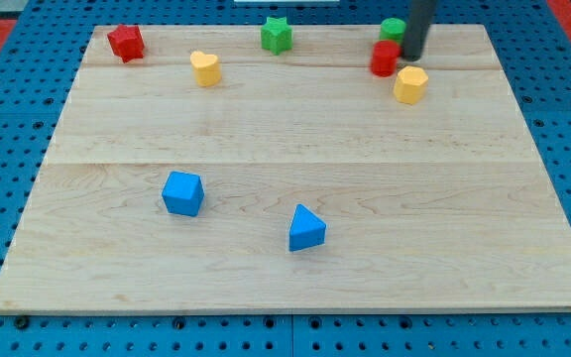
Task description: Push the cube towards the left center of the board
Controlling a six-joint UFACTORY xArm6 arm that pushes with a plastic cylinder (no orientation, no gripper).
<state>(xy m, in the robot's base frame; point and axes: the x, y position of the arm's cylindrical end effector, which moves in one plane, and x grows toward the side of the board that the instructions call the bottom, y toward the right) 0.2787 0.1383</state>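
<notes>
My tip (411, 56), a bare dark rod holding nothing, stands at the view's top right beside a red cylinder block (385, 58); the blue cube block (182, 192) lies well apart, toward the lower left.

The rod (417, 25) runs off the view's top, partly hiding the green block (393, 29).

Eight blocks lay on the wooden board (295, 129). Two were blue: a blue cube (182, 192) and a blue triangular block (306, 229). Two were red: a red star-like block (126, 43) and a red cylinder (385, 58). Two were yellow: a yellow heart-shaped block (205, 67) and a yellow hexagonal block (410, 85). Two were green: a green star (277, 35) and a green cylinder (393, 29). That made eight. One dark rod showed, with my tip (410, 57).
</notes>
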